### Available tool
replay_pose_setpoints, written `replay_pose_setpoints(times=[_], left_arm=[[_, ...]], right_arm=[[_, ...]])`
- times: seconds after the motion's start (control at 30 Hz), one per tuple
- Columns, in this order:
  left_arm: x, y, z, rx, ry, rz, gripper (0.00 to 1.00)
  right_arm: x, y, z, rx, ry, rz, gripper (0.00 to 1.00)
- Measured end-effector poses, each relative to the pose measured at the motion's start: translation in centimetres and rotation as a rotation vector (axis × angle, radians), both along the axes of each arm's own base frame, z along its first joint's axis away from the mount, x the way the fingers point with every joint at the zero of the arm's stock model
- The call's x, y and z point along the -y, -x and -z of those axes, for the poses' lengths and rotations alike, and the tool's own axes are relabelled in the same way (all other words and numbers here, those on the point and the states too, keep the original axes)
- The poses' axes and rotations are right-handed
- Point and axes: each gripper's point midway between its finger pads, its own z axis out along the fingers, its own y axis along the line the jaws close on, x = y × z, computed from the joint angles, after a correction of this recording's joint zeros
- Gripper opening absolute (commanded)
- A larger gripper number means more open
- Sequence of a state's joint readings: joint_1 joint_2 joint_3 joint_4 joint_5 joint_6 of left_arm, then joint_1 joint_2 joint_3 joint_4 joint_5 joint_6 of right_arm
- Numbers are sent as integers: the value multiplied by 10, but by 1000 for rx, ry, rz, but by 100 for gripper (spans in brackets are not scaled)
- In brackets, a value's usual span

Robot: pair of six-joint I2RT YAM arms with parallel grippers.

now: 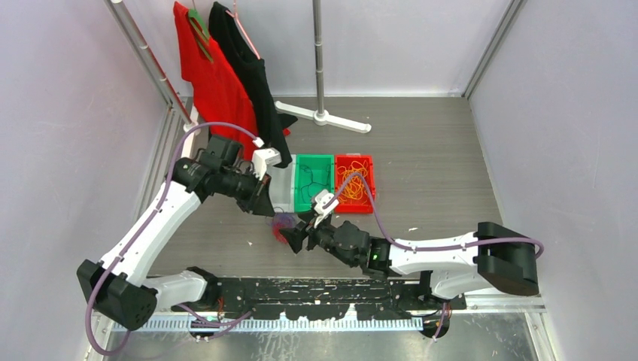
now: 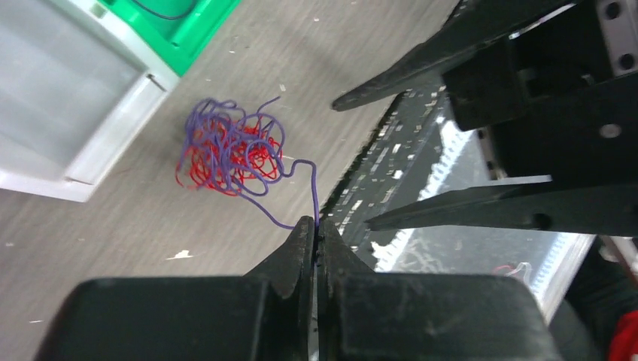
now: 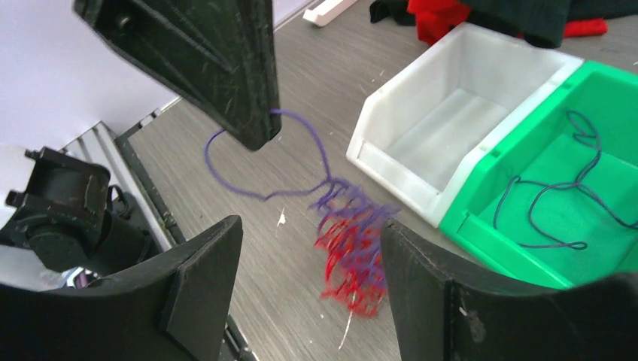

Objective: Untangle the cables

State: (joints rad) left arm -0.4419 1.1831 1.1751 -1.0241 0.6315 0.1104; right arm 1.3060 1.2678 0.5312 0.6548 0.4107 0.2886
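- Left gripper (image 2: 316, 235), bottom centre of the left wrist view: fingers pressed together, clamped on a purple cable (image 2: 315, 195) partway along.
- From that pinch, purple cable running up the frame, then curling left into a loopy wad (image 2: 229, 154) tangled with red cable (image 2: 197, 171); wad hanging in the air, left of centre in the frame.
- Right gripper (image 3: 310, 226), along the bottom of the right wrist view: fingers wide apart, gripping nothing, the wad showing in the gap between them.
- In the top view, wad at centre frame, between the tips of the two grippers and just below the white bin (image 1: 284, 192).
- To the right of the white bin, side by side in a row: green bin (image 1: 312, 204) holding a thin dark cable (image 3: 557, 203) in loose loops, then red bin (image 1: 353, 208) holding orange cables (image 1: 355, 184).
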Motion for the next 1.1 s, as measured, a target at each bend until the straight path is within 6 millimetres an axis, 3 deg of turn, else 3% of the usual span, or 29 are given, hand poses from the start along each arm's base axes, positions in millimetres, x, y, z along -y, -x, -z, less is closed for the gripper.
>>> replay_pose_setpoints(times=[0.3, 0.5, 0.8, 0.9, 1.1], left_arm=[[15, 24, -19, -105, 111, 11, 0], [23, 38, -36, -141, 171, 64, 0], [43, 32, -111, -17, 290, 137, 0], [46, 28, -128, 20, 305, 150, 0], [47, 16, -149, 92, 296, 153, 0]], right_arm=[[-4, -15, -17, 52, -13, 87, 71], [-8, -18, -9, 52, 8, 95, 71], [-25, -14, 0, 38, -29, 50, 75], [-32, -10, 4, 31, -44, 17, 75], [-8, -1, 11, 19, -61, 11, 74]])
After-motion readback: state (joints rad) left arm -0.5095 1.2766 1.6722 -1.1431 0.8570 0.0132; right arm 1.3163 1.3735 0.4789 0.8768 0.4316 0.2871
